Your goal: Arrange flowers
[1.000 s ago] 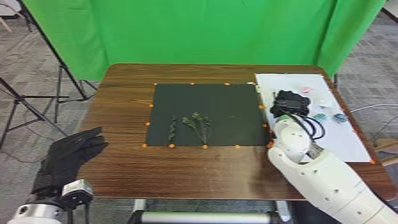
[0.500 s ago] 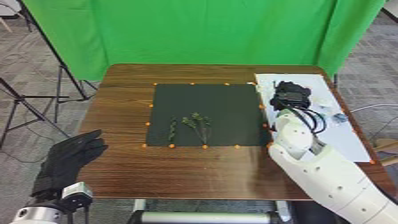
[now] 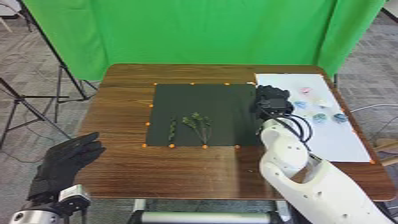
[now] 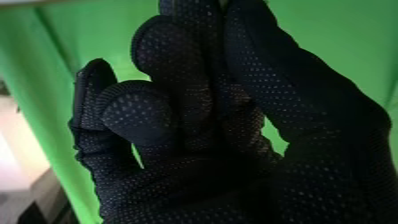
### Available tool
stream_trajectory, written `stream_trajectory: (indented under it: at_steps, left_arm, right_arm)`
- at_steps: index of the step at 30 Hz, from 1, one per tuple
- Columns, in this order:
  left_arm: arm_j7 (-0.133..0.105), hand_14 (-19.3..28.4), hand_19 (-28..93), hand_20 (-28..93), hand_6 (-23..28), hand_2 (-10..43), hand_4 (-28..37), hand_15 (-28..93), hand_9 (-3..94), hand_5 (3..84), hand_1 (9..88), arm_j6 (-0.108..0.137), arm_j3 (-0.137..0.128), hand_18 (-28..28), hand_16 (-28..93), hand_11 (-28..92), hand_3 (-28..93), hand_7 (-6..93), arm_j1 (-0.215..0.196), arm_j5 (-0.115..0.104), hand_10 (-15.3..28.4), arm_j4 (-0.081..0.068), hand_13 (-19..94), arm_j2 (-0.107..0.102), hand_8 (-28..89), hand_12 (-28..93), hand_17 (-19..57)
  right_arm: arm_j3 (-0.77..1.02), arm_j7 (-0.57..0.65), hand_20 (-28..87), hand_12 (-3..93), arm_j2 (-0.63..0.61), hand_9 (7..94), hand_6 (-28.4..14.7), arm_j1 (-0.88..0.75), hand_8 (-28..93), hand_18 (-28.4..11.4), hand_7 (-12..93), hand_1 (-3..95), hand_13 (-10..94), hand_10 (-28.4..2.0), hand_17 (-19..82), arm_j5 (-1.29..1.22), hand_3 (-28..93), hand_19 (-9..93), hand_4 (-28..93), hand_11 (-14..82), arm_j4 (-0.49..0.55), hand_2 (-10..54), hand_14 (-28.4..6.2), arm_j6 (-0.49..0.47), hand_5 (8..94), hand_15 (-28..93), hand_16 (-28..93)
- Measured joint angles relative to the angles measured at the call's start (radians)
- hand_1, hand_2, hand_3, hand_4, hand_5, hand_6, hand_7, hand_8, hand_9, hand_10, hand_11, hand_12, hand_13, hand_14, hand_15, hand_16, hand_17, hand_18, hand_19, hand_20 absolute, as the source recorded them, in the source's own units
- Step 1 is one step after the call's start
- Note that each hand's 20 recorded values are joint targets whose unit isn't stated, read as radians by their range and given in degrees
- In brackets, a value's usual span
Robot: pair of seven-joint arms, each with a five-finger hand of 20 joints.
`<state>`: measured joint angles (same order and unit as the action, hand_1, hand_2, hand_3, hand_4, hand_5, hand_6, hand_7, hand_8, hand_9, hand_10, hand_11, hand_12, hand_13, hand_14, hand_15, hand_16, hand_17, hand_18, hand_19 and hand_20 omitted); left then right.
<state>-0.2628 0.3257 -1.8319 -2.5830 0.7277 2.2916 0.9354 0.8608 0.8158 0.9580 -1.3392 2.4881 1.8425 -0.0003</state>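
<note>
In the head view, the right hand (image 3: 274,102) is right of the centre of the frame, above the border between the dark mat (image 3: 206,94) and the white sheet (image 3: 331,145). If this hand is wide, narrow or holding something, I cannot tell. In the right wrist view, its black glove is before the green curtain (image 4: 351,30). The left hand (image 3: 64,161) is at the lower left, with its fingers close together. On the mat lie two green things – the slim sprig (image 3: 172,131), and just to the right of it the branching sprig (image 3: 198,122). At the right of the frame, on the sheet, are small flower heads – the pink flower (image 3: 306,90) is the highest, and bluish flowers (image 3: 340,118) are lower.
</note>
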Motion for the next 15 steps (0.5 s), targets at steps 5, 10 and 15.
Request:
stream_trajectory:
  at_steps: [5,10,15]
  left_arm:
    - [0.003,28.4,62,16,16.1,6.6,-10.0,63,42.3,50.7,30.2,-0.001,0.000,22.6,-13,41,80,14.8,0.002,0.001,23.1,0.000,31,0.001,-8,11,-6.9]
    - [0.003,28.4,62,16,16.1,6.5,-10.1,63,42.3,50.8,30.2,-0.001,-0.001,22.6,-13,41,80,14.7,0.002,0.001,23.1,0.000,31,0.001,-8,10,-6.9]
    - [0.003,28.4,62,16,16.1,6.5,-10.0,63,42.3,50.7,30.2,-0.001,-0.001,22.7,-13,41,80,14.8,0.001,0.001,23.0,0.000,31,0.001,-8,10,-6.9]
  right_arm:
    - [-0.014,0.004,28,34.0,0.039,81.1,-4.1,-0.064,19,-28.4,22,51.6,71,-14.5,26,0.000,80,86,-27,47.9,0.003,-9.5,-15.0,-0.023,87.2,78,27]
    - [-0.027,0.007,28,33.6,0.055,81.1,-4.2,-0.104,18,-28.4,22,51.5,71,-14.5,26,0.004,80,85,-27,48.0,0.011,-9.5,-15.1,-0.034,87.3,78,27]
    - [-0.045,0.008,29,33.6,0.059,81.2,-4.1,-0.108,18,-28.4,22,51.4,71,-14.6,26,0.009,80,85,-26,48.2,0.024,-9.5,-15.1,-0.035,87.3,78,27]
